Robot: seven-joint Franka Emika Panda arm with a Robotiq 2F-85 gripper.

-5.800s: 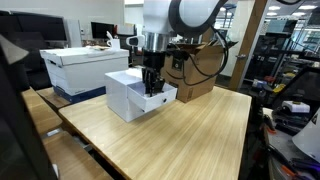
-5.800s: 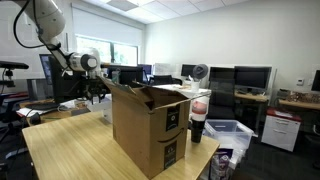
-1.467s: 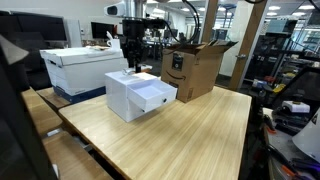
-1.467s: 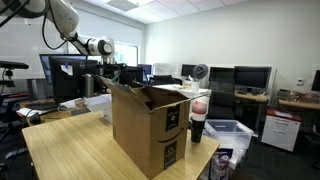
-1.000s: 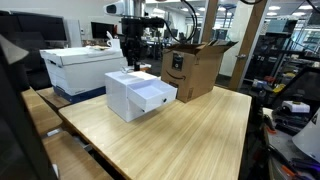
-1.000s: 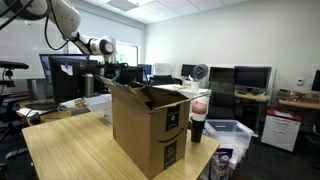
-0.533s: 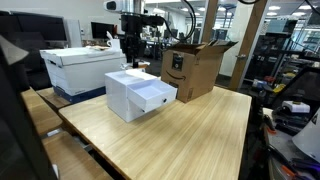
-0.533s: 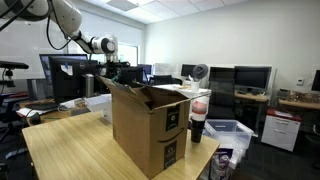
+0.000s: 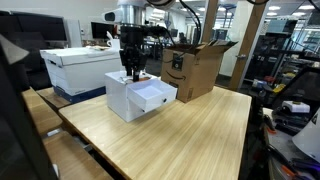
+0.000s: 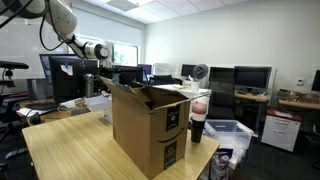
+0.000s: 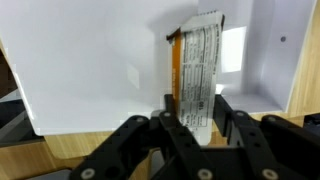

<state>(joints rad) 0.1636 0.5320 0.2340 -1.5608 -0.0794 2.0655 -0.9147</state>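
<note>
Office lab, wooden desk (image 9: 185, 130). Claw (image 9: 133, 73) hangs just above the top of the white box (image 9: 120, 98), pinched partway on a thin printed packet (image 11: 198, 65). Looks mid-carry. Next move probably calls for lowering the packet onto the top of the box.

In an exterior view the worktop (image 9: 190, 135) lies open across the lower right of the frame. The white drawer box (image 9: 125, 100) sits close under the end effector (image 9: 133, 73) and its gripped packet (image 11: 198, 65); the cardboard box (image 9: 195, 70) blocks the upper centre, a white bin (image 9: 78, 68) the left.
</note>
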